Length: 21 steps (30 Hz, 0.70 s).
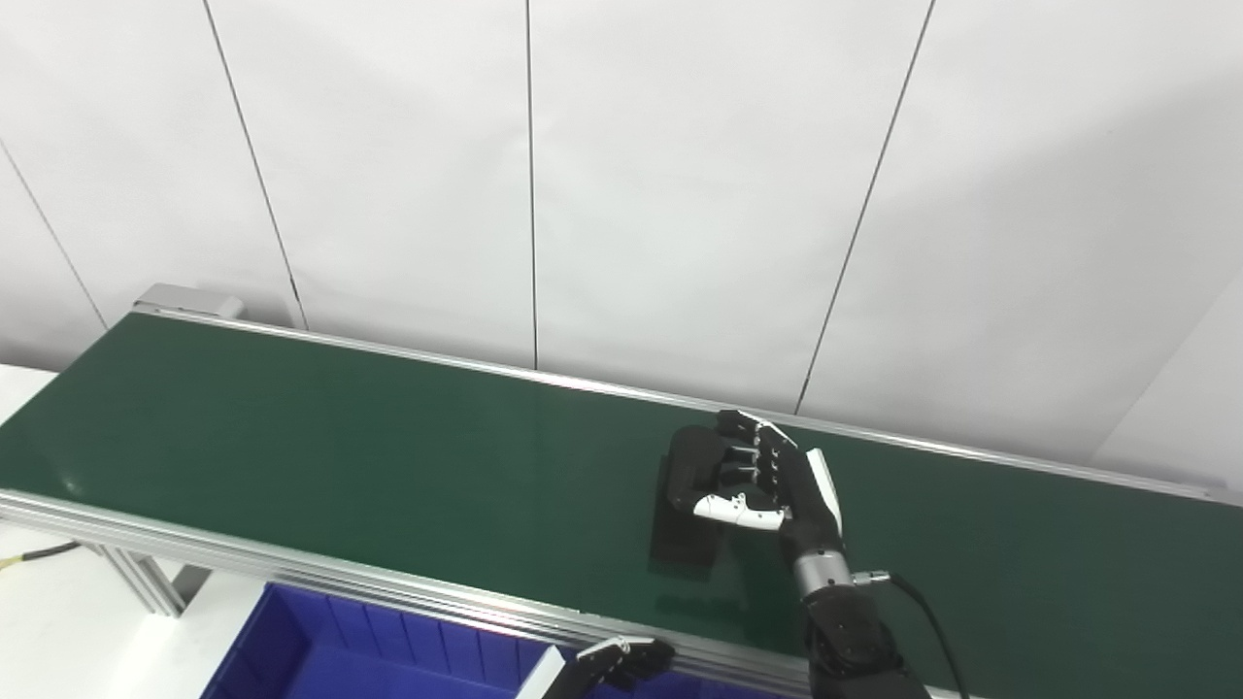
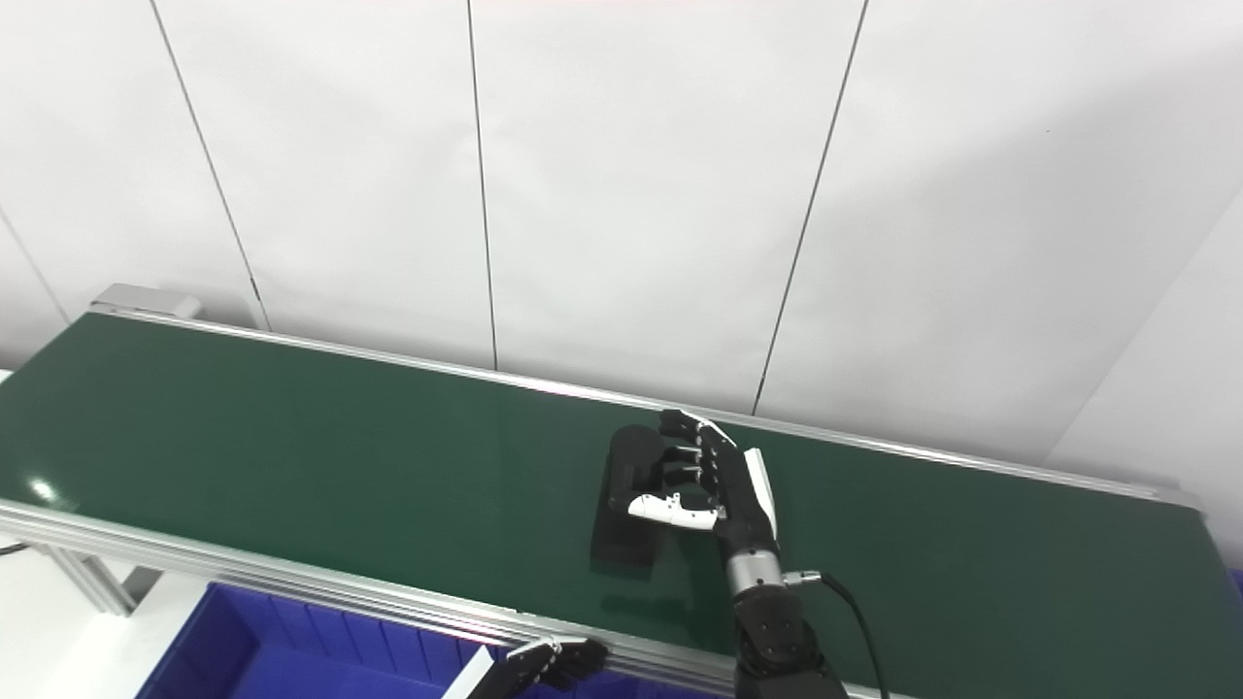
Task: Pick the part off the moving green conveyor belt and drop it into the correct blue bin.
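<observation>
A black blocky part (image 1: 691,464) sits on the green conveyor belt (image 1: 340,437), right of the middle. My right hand (image 1: 777,485) reaches over the belt's near rail, its fingers curled over the part's top and its thumb across the front, but it is not yet shut on the part. I cannot tell whether the part is lifted or rests on the belt; a dark shape continues below it. Only the curled fingertips of my left hand (image 1: 621,662) show at the bottom edge, above the blue bin (image 1: 340,660).
The belt runs from upper left to lower right between aluminium rails (image 1: 291,568). A white panelled wall (image 1: 680,194) stands behind it. The blue bin sits below the near rail at the bottom left, beside a white table surface (image 1: 58,621).
</observation>
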Each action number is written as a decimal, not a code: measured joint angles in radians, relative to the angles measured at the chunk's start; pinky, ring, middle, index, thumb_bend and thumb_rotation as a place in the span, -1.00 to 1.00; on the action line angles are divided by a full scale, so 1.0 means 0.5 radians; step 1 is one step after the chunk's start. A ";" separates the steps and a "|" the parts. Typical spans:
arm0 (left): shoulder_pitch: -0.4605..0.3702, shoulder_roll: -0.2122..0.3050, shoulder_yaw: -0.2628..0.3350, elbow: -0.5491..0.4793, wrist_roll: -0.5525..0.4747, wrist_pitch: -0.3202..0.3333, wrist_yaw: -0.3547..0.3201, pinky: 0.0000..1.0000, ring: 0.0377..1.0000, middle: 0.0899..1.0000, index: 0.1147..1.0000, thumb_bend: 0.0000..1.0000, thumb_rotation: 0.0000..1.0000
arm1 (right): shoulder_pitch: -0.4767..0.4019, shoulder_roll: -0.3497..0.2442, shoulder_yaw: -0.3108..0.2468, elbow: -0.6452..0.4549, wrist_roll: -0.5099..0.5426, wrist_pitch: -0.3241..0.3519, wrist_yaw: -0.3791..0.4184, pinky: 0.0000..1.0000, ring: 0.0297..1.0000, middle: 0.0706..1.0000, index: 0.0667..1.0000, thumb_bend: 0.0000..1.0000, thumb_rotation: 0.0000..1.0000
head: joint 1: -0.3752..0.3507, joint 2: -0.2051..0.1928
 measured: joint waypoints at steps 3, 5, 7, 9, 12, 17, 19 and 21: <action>0.000 0.000 0.000 -0.001 0.000 0.000 -0.001 0.43 0.56 0.59 0.47 1.00 -0.75 | 0.000 0.005 -0.008 -0.011 -0.003 0.000 -0.051 -0.12 -0.08 -0.06 -0.05 0.13 -0.99 | -0.003 0.000; 0.000 0.001 0.000 -0.001 0.000 0.000 -0.002 0.43 0.56 0.59 0.46 1.00 -0.75 | 0.000 0.005 -0.002 -0.016 -0.018 0.000 -0.095 -0.16 -0.09 -0.09 -0.13 0.06 -1.00 | -0.006 0.003; 0.000 0.001 0.000 -0.001 0.000 0.000 -0.003 0.43 0.56 0.58 0.46 1.00 -0.75 | 0.000 0.003 0.006 -0.020 -0.023 0.000 -0.110 -0.18 -0.09 -0.10 -0.14 0.05 -1.00 | -0.006 0.003; 0.000 0.001 0.001 -0.001 0.000 0.000 -0.006 0.43 0.56 0.59 0.46 1.00 -0.74 | 0.000 0.001 0.012 -0.024 -0.026 0.000 -0.120 -0.19 -0.10 -0.10 -0.13 0.04 -1.00 | -0.006 0.003; 0.000 0.003 0.001 -0.001 0.001 0.000 -0.007 0.43 0.55 0.58 0.46 1.00 -0.74 | 0.000 -0.005 0.023 -0.028 -0.035 0.000 -0.121 -0.18 -0.11 -0.11 -0.12 0.04 -1.00 | -0.006 0.006; 0.001 0.005 0.001 -0.002 0.001 0.000 -0.007 0.43 0.56 0.59 0.48 1.00 -0.74 | 0.000 -0.017 0.042 -0.042 -0.058 0.000 -0.125 -0.20 -0.12 -0.11 -0.11 0.04 -1.00 | -0.009 0.006; 0.001 0.005 0.001 -0.002 0.001 0.000 -0.007 0.44 0.56 0.59 0.48 1.00 -0.73 | 0.001 -0.023 0.051 -0.055 -0.066 0.000 -0.125 -0.20 -0.12 -0.11 -0.11 0.04 -1.00 | -0.009 0.009; 0.001 0.005 0.001 -0.002 0.001 0.000 -0.007 0.44 0.56 0.58 0.48 1.00 -0.72 | 0.003 -0.025 0.056 -0.074 -0.074 0.000 -0.125 -0.19 -0.12 -0.11 -0.11 0.04 -1.00 | -0.009 0.009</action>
